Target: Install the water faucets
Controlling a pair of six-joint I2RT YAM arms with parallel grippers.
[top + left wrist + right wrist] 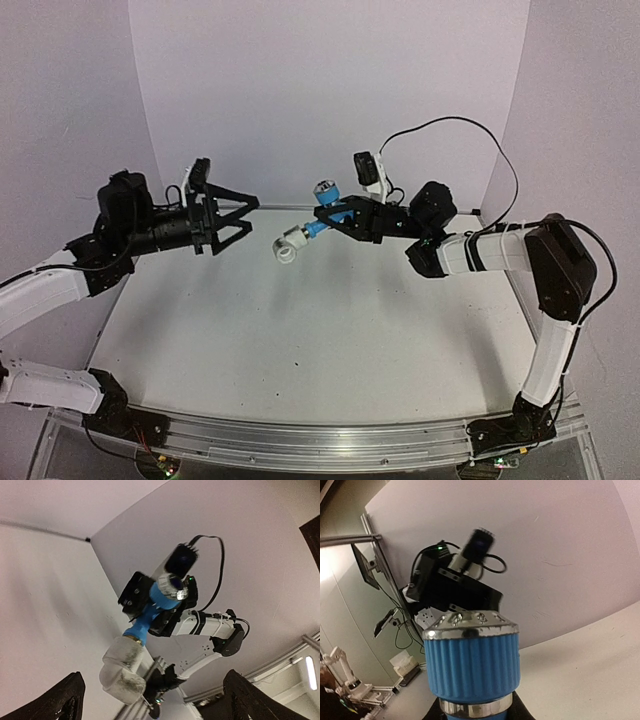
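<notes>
1. The right gripper [330, 216] is clenched on the blue tap [318, 227] and holds it in the air above the white table [300, 340], toward the far side
2. The tap's stem slants down toward the left arm, and its round grey-topped head points up, just above the right gripper's fingers
3. A white fitting [289, 243] sits on the lower end of the stem, touching it, and hangs clear of the table
4. The left gripper [252, 215] is released, with its jaws spread wide. It lies roughly level, points at the fitting, and is near it but apart from it
5. In the left wrist view the fitting [122, 667] sits low in the middle, between the two dark fingers [65, 700] at the bottom corners, and neither finger touches it
6. In the right wrist view the tap's ribbed blue head, with its silvery rim, fills the foreground and hides most of the right gripper's fingers
</notes>
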